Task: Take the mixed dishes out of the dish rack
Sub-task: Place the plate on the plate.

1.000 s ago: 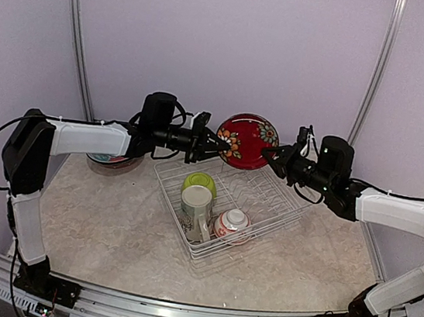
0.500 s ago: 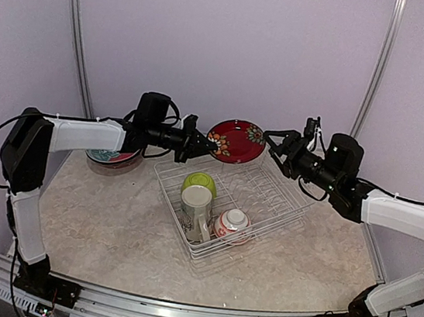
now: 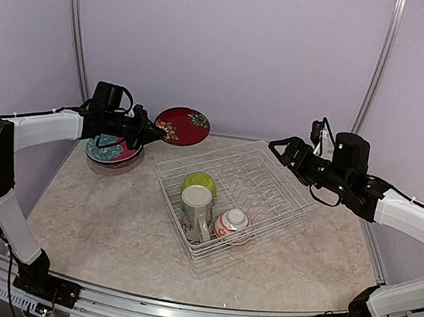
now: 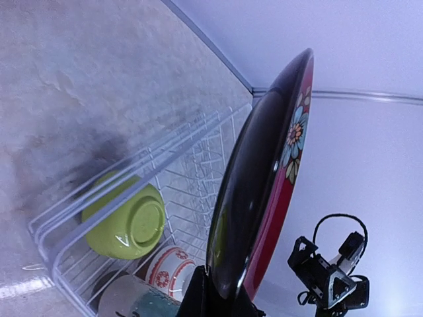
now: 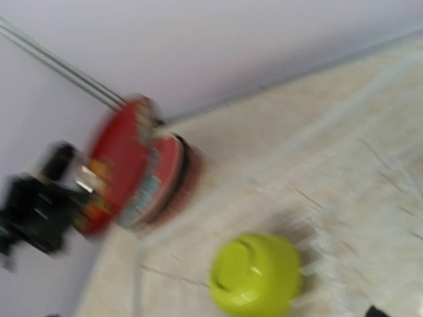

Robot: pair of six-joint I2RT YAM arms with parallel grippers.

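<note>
The left arm (image 3: 44, 127) and right arm (image 3: 415, 219) have white-sleeved links, boxy black joints, thin black cables (image 3: 327, 133), and the black two-finger left gripper (image 3: 155, 129) and right gripper (image 3: 280, 146).

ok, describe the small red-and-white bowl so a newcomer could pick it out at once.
Start at the white wire dish rack in the middle of the table. Three dishes cluster at its near-left end: a lime-green bowl, a tall cream mug in front of it, and the small bowl on the mug's right. It alone is white with red patterning.
</note>
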